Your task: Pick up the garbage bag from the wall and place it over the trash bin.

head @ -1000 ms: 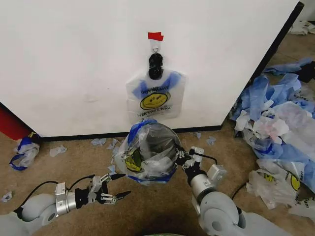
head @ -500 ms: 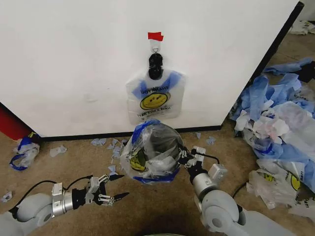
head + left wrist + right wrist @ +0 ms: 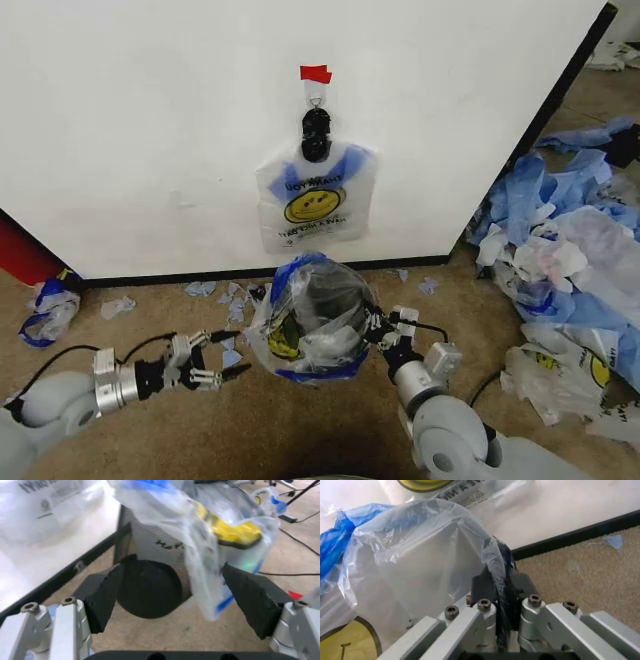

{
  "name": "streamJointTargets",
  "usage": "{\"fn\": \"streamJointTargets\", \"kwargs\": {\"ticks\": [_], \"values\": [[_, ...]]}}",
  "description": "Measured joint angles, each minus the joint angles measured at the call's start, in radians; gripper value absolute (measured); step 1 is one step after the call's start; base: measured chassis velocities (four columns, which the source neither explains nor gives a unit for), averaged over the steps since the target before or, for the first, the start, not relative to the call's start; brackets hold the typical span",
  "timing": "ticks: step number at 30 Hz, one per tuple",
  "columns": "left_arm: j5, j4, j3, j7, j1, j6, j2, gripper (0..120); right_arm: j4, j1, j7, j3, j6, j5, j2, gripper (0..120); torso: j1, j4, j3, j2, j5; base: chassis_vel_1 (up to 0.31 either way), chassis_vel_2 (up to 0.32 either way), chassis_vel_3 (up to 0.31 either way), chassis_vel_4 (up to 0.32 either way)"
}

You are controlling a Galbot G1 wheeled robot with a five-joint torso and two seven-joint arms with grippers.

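Translucent white garbage bag (image 3: pixel 312 325) with yellow smiley, blue handles; black mesh trash bin (image 3: pixel 150 588).

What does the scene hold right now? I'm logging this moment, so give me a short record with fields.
bin: black mesh trash bin on the carpet, just in front of the wall
bag on bin: garbage bag draped over the bin
right tool: shut on the bag's plastic at the bin's rim
left tool: open, beside the bin, apart from it
wall: another smiley bag hangs from a black clip
floor: heap of plastic sheets at right
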State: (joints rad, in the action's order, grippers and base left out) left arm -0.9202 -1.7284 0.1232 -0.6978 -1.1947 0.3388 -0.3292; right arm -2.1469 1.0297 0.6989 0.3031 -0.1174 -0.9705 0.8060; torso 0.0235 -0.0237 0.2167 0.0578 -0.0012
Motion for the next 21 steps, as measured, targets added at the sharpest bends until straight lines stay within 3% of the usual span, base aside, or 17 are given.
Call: {"fn": "streamJointTargets", "kwargs": {"ticks": [14, 21], "values": [[-0.055, -0.05, -0.005, 0.094, 0.059, -0.076, 0.001, 79, 0.033, -0.017, -0.039, 0.098, -0.014, 0.088, -0.032, 0, 0.0, 0.0, 0.0, 0.0, 0.0, 0.0, 0.0, 0.0, 0.0], [-0.115, -0.099, -0.017, 0.168, 0.088, -0.131, -0.049, 77, 0.057, -0.056, -0.05, 0.121, -0.025, 0.099, -0.007, 0, 0.0, 0.0, 0.0, 0.0, 0.0001, 0.0, 0.0, 0.0, 0.0]]}}
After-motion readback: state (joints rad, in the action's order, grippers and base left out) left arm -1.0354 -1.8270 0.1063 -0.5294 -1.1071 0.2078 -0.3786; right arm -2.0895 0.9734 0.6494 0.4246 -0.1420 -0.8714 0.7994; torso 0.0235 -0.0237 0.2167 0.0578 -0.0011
